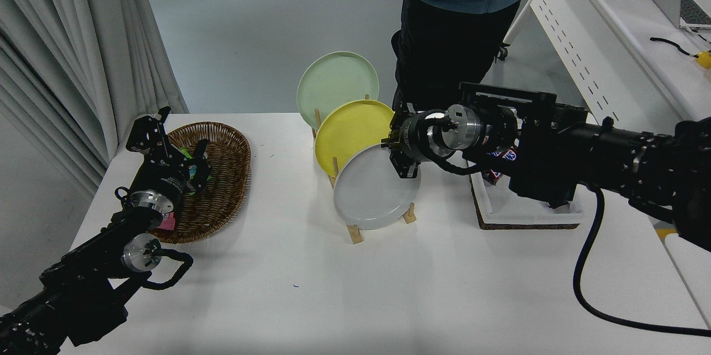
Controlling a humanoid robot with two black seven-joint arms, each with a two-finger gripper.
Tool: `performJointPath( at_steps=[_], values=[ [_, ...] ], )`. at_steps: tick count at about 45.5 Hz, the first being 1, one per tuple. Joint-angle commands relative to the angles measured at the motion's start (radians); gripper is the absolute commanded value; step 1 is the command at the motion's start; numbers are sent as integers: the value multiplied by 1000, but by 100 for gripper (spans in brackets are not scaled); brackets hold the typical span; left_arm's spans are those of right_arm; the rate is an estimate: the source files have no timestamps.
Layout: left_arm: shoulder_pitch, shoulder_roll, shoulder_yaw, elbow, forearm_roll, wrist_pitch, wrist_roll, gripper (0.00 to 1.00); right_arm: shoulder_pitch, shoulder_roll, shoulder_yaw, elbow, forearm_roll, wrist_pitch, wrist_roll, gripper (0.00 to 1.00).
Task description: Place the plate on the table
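Note:
The light-grey plate (372,191) stands on edge in the front slot of a wooden rack (354,233) on the white table (344,299). Behind it stand the yellow plate (347,130) and the pale green plate (336,85). My right gripper (395,146) reaches in from the right and is shut on the grey plate's upper right rim, one finger in front of the plate and one behind it. My left gripper (183,138) is parked at the lower left, open, over a wicker basket.
The wicker basket (222,188) with small items sits at the left. A white tray on a cork mat (527,216), holding a snack bar (500,158), lies under my right arm. A person (461,16) stands at the far side. A white perforated desk (589,38) is at the right.

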Motion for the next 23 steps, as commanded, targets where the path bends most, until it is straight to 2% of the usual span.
performJointPath(
  at_steps=[1,23],
  values=[
    [0,0,0,0,0,1,0,100,51,-64,119,3,-25,-2,-88,0],
    [0,0,0,0,0,0,0,100,126,-144,218,47,-25,-15,-102,0]
  ],
)
